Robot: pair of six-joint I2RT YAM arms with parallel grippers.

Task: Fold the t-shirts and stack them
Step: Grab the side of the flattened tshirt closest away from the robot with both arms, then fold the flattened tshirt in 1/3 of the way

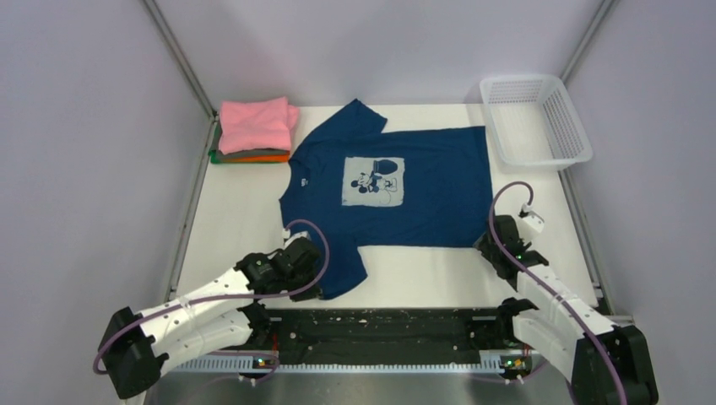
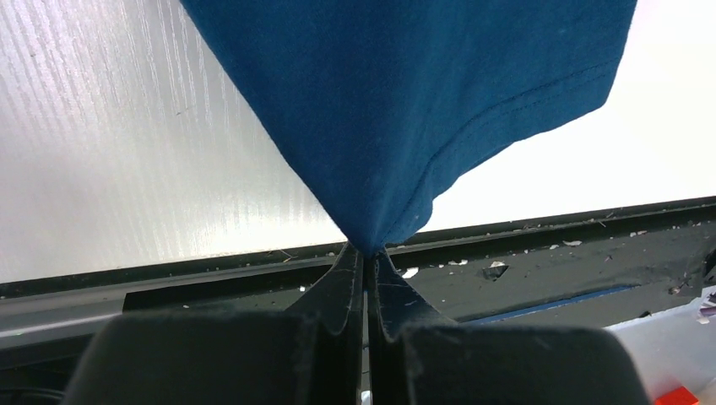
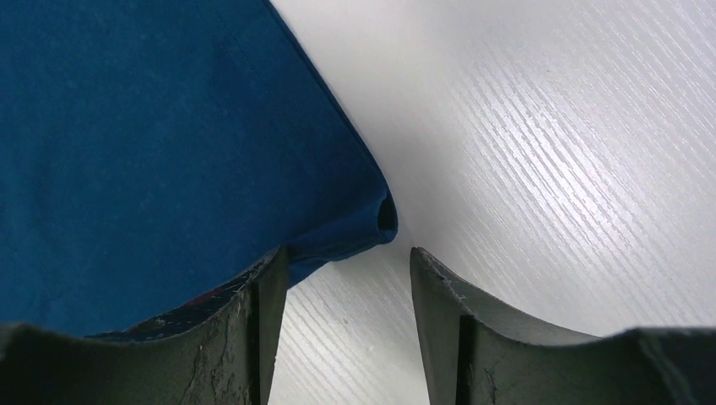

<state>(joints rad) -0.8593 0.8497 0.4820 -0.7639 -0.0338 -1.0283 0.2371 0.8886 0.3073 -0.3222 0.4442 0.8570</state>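
A navy blue t-shirt (image 1: 405, 186) with a white cartoon chest print lies spread flat, collar to the left. My left gripper (image 2: 368, 251) is shut on the tip of its near sleeve (image 2: 405, 110), at the shirt's near left (image 1: 308, 268). My right gripper (image 3: 346, 257) is open at the shirt's near right hem corner (image 3: 371, 215), its left finger (image 3: 266, 287) touching the cloth; it sits by the hem in the top view (image 1: 494, 245). Folded pink (image 1: 256, 124), orange (image 1: 262, 155) and green shirts are stacked at the back left.
A white plastic mesh basket (image 1: 534, 120) stands at the back right. The white table (image 1: 422, 274) ends at a black rail along the near edge (image 1: 380, 325). Metal frame posts run up the back corners.
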